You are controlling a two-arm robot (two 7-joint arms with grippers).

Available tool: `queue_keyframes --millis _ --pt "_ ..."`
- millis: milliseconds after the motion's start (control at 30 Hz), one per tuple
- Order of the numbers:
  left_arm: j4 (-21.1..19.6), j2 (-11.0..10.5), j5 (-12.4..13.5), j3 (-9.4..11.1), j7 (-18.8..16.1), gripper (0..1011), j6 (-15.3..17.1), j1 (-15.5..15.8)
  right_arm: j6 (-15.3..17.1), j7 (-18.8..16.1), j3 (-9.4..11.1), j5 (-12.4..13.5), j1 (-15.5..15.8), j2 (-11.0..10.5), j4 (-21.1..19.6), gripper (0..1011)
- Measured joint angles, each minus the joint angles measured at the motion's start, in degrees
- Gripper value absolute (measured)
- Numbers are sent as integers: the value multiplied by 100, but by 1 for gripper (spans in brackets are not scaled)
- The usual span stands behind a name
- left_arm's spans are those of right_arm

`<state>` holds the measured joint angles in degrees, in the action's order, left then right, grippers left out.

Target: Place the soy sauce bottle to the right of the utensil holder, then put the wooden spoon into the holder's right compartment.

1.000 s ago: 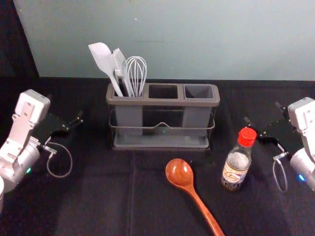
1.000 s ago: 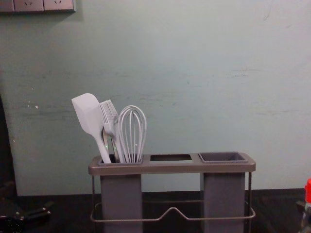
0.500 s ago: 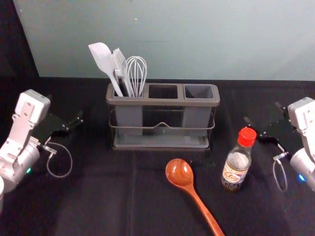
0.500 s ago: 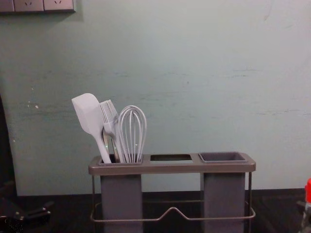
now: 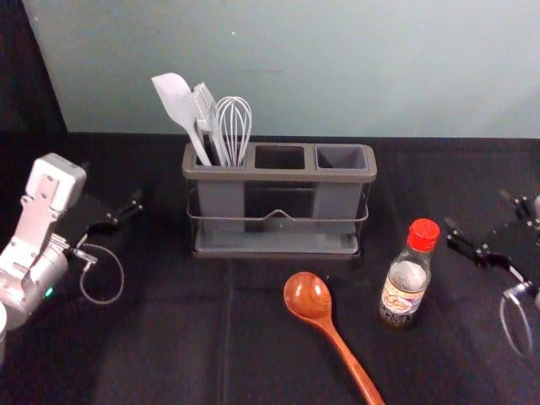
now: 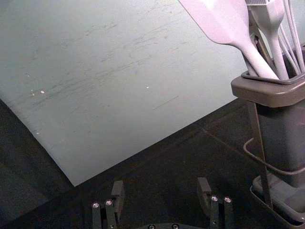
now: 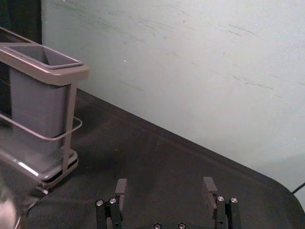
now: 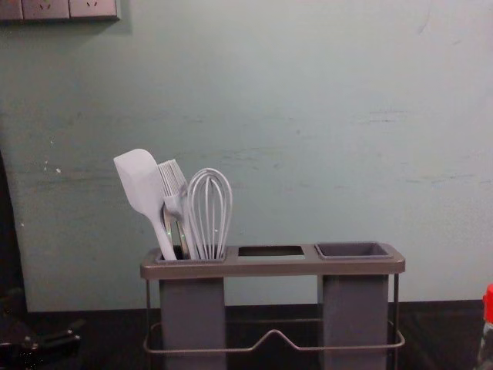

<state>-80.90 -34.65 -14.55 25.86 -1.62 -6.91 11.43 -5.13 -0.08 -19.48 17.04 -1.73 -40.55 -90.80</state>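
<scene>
Left gripper (image 6: pixel 161 187) idle at the left side, fingers wide apart, nothing between them. Right of it, the holder (image 5: pixel 278 175) stands upright, its left compartment stocked; farther right from that gripper, the right compartment (image 5: pixel 337 202) has its top open with nothing sticking out. Spoon (image 5: pixel 307 295) lies on the table (image 5: pixel 169 354), in front of the holder, well left of the right gripper (image 7: pixel 165 185), so spoon step not done. Bottle (image 5: pixel 405 287) stands upright just left of the right gripper, not touching it; it's right of the holder but nearer the robot, not level alongside, so I'd call the bottle step undone too. Right gripper is spread wide, empty. Looks like the start: bottle pick probably next, then set beside holder, then spoon in; both placements left. Counts, left to right: one left gripper, one spatula (image 5: pixel 173 97), one brush (image 5: pixel 202 101), one whisk (image 5: pixel 234 126), maybe something more behind them, can't tell; one holder, three openings in its top, one spoon, one bottle, one right gripper.
</scene>
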Motion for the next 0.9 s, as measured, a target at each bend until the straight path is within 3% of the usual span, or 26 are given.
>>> queue_keyframes --millis 433,567,667,900 --pt "0 0 0 0 0 1005 0 0 -408 -498 896 705 1437 -694 -957 1004" --pt "0 0 0 0 0 1005 0 0 -549 -722 1025 778 1700 -854 -1118 1004" --pt "0 0 0 0 0 1005 0 0 -839 -1083 1170 889 1988 -1031 -1246 1004" --pt "0 0 0 0 0 1005 0 0 -1315 -1820 1226 1227 2127 -1115 -1299 1004"
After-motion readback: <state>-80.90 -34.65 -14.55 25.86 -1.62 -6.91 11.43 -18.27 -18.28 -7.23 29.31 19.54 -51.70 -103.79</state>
